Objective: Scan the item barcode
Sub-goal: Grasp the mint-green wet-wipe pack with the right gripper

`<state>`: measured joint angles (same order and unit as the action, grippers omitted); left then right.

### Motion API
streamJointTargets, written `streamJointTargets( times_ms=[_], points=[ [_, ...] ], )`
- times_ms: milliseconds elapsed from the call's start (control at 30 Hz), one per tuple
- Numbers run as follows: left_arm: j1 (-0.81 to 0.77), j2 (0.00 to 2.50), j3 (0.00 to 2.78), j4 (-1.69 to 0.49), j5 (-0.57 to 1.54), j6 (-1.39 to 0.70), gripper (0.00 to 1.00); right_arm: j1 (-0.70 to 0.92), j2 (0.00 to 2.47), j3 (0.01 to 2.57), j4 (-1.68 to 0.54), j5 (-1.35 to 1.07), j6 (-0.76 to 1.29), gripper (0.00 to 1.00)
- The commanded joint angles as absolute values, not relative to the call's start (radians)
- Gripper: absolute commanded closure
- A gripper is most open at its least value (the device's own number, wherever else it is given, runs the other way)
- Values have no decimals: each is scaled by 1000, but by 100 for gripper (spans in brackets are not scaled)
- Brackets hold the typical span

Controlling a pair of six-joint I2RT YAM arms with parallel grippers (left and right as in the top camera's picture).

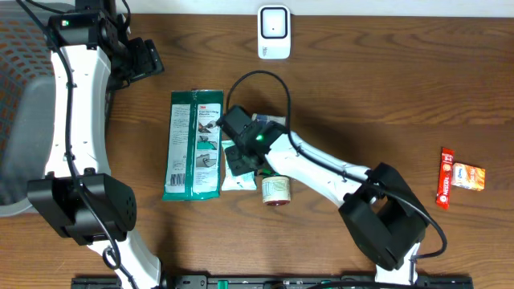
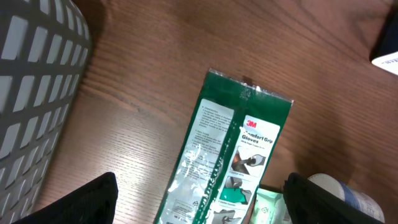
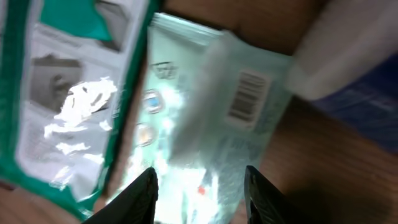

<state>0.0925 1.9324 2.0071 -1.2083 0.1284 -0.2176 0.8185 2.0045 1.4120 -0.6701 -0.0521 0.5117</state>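
A pale, glossy soft packet (image 3: 205, 124) is lying flat near the centre of the woodgrain table (image 1: 361, 96), barcode (image 3: 247, 96) facing up, touching the crinkly green glove pack (image 1: 193, 144) at its 9 o'clock. The right gripper (image 3: 199, 199) is hovering over it, jaws partly parted; blur is hiding any contact. A round jar (image 1: 275, 190) is crowding its 4 o'clock. The left gripper (image 2: 205, 205) is gaping wide, holding nothing. Bare wood is stretching toward the boxy white scanner (image 1: 273, 34) at 12 o'clock.

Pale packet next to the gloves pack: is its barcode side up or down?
Up. The right wrist view shows the barcode on the upward face of the pale packet, which lies flat beside the green 3M gloves package.
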Motion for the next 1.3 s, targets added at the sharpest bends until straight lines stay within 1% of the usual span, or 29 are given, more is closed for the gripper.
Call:
streamJointTargets(
  times_ms=[0, 233, 400, 500, 733, 1000, 1133, 1200, 1267],
  points=[
    [96, 1898, 2000, -1214, 123, -231, 15, 817, 2059, 1411, -676, -54, 547, 59],
    [96, 1898, 2000, -1214, 123, -230, 15, 820, 2082, 1411, -692, -54, 547, 58],
    [96, 1898, 2000, -1214, 123, -230, 15, 809, 2082, 1411, -717, -53, 569, 49],
    [96, 1898, 2000, -1214, 123, -230, 15, 791, 2082, 1411, -722, -62, 561, 48],
    [96, 1898, 2000, -1214, 123, -231, 15, 754, 2082, 1411, -691, -265, 566, 50],
    [96, 1898, 2000, -1214, 123, -230, 15, 752, 2082, 1387, -682, -258, 583, 50],
    [96, 1898, 2000, -1214, 123, -230, 15, 753, 2082, 1342, -613, -260, 583, 50],
    [96, 1898, 2000, -1214, 123, -231, 15, 753, 2082, 1314, -580, -259, 583, 53],
    [96, 1898, 2000, -1214, 123, -230, 15, 753, 2082, 1294, -566, -259, 583, 60]
  ],
)
